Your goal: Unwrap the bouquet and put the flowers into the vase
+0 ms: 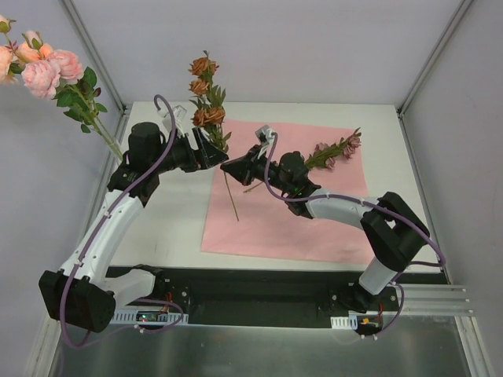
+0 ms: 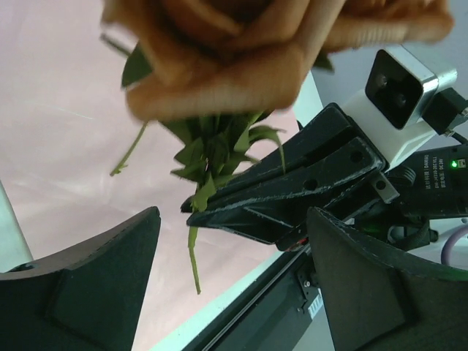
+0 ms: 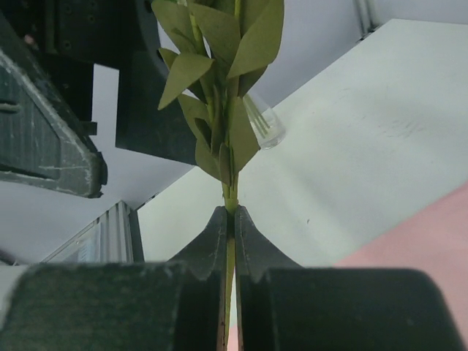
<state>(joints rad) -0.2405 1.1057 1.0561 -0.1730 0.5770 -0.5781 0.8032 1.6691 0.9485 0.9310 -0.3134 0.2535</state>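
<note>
- Far left: the pink roses (image 1: pixel 43 64) rise tall at the left edge of the tabletop (image 1: pixel 169 216). Their stem runs down behind the left arm and its foot is hidden, so I cannot tell whether it stands in the vase.
- The left jaws are released, spread wide on either side of the rust-orange spray (image 1: pixel 206 90), and touch nothing.
- That spray is held upright in the air, above the left edge of the pink paper (image 1: pixel 267 224). It looks light but top-heavy, and its soft blooms would probably crush. The thin stem could swivel in a narrow pinch, so the bare stem below the leaves is the best hold.
- The right jaws are clenched on that stem, just under the lowest leaves.
- What seems to be the vase (image 3: pixel 265 126) shows only past the leaves in the right wrist view. It is small clear glass, probably slippery and easily tipped by long stems.
- Right: the mauve spray (image 1: pixel 336 148) lies flat on the paper. Its stem is the place to grip.
- Writing: there is fine print beside the right wrist camera, too small to read. No brands are visible.
</note>
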